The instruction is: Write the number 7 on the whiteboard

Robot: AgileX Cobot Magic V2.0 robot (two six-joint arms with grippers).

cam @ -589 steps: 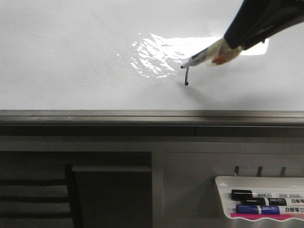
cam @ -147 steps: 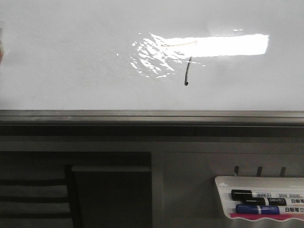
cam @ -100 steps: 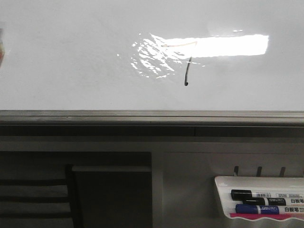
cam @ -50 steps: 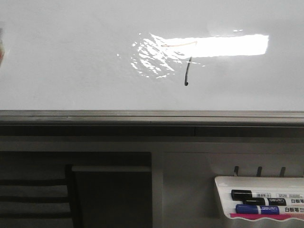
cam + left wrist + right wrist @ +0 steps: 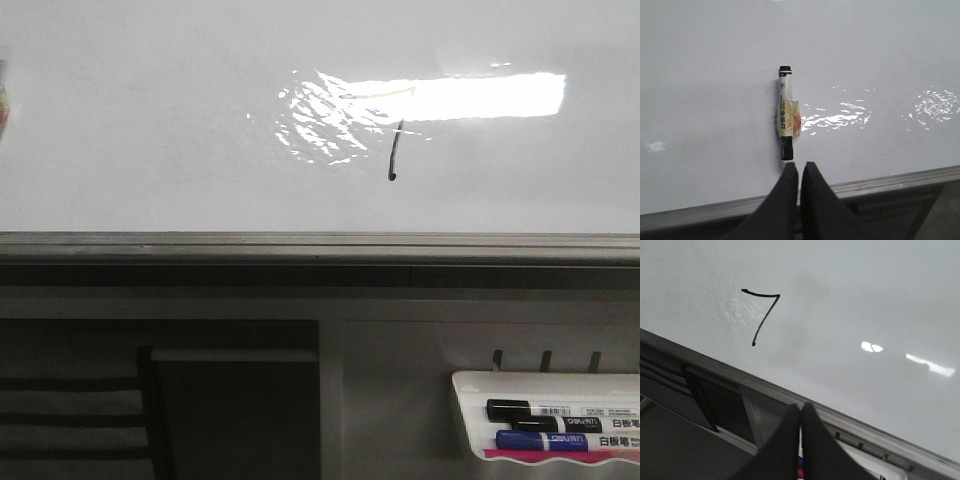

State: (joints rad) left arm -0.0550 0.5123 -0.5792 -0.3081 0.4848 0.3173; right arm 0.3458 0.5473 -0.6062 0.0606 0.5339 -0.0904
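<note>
Gone from the front view is the right arm and its marker, leaving the number 7 (image 5: 393,140) finished on the whiteboard (image 5: 150,120), its top stroke nearly lost in glare. From the right wrist the number 7 (image 5: 761,315) reads clearly, above the grey rail. Both the right end effector (image 5: 800,412) and the left end effector (image 5: 798,172) are closed, empty. A marker (image 5: 785,114) lies on the board just beyond the left fingertips, perhaps touching them.
</note>
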